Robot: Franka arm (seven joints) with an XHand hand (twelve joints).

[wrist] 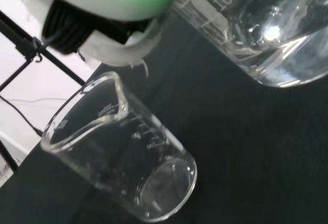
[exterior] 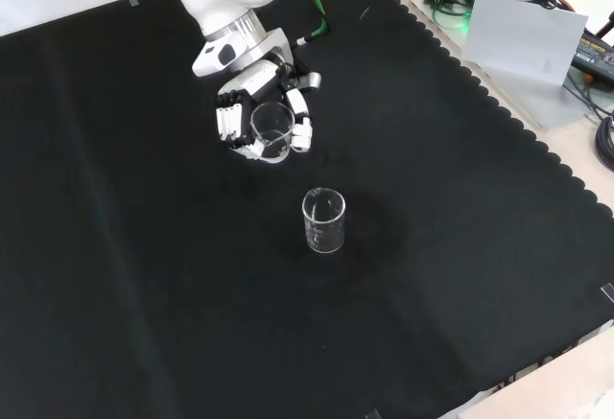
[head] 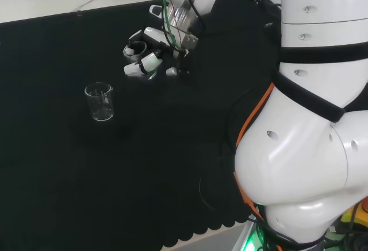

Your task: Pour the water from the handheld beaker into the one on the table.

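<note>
In the front view the black and white hand (exterior: 251,112) is shut on a clear beaker (exterior: 271,129), fingers curled round its wall, above the cloth. The held beaker (wrist: 266,34) shows water in its bottom in the wrist view and looks roughly upright in the front view. A second clear beaker (exterior: 324,220) stands upright on the black cloth, a short way in front of the hand and apart from it; it looks empty (wrist: 128,157). In the head view the hand (head: 146,58) is up and to the right of the standing beaker (head: 100,101).
The arm's big white links (head: 313,119) take up the head view's right side. The cloth's scalloped edge (exterior: 537,146) runs down the front view's right, with a grey board (exterior: 532,40) and cables beyond it. Black cloth (exterior: 144,275) lies around both beakers.
</note>
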